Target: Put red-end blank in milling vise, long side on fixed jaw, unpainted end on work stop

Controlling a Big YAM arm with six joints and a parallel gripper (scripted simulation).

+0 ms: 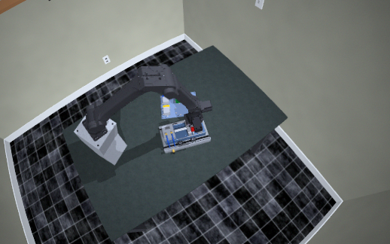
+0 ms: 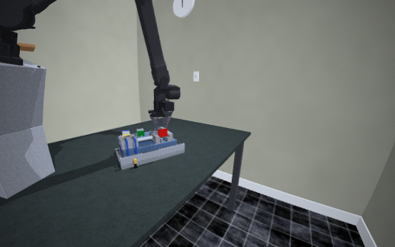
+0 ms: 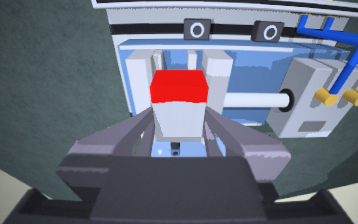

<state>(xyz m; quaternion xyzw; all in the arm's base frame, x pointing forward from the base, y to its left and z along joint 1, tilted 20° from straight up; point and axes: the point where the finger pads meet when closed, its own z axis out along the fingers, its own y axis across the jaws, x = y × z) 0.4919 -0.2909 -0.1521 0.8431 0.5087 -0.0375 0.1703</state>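
Observation:
My gripper is shut on the blank with the red end, one finger on each long side. The blank is over the gap between the jaws of the milling vise. Its red end points toward the clamp rail. In the wrist view, the fixed jaw is left of it and the hosed side's moving jaw is right. Parts of the low bars show beyond the red end. The work stop is hidden, and contact below cannot be told.
A light blue plate beside the vise bears blanks with a yellow end, a green end and a blue end. Blue hoses rise at the vise's cylinder block.

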